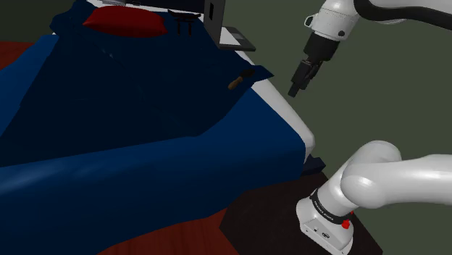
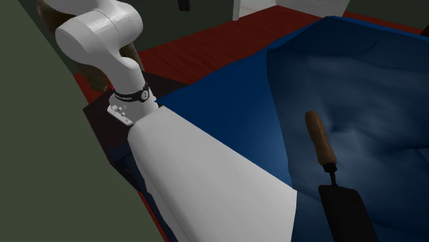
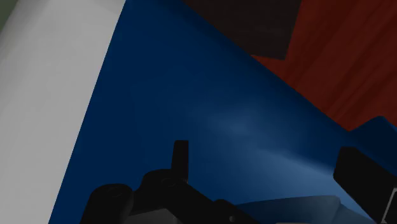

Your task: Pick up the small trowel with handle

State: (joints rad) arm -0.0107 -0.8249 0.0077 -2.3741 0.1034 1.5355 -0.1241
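Note:
The small trowel [image 1: 240, 78] lies on the blue blanket [image 1: 145, 101] near the bed's edge at the shoulder view's right. It has a brown wooden handle [image 2: 317, 136] and a black blade [image 2: 346, 210]. My gripper [image 1: 295, 88] hangs in the air beyond that edge, to the right of the trowel and a little above it, pointing down. In the wrist view its two black fingers [image 3: 181, 159] stand far apart with nothing between them, over the blanket [image 3: 210, 108] and the white mattress side [image 3: 51, 95].
A red pillow [image 1: 123, 22] and dark objects [image 1: 181, 22] lie at the bed's far end. The white mattress side [image 2: 206, 179] faces my dark stand [image 1: 253, 217]. Red floor [image 1: 181, 237] runs beside the bed, and a grey-green wall [image 1: 391, 101] stands behind the arm.

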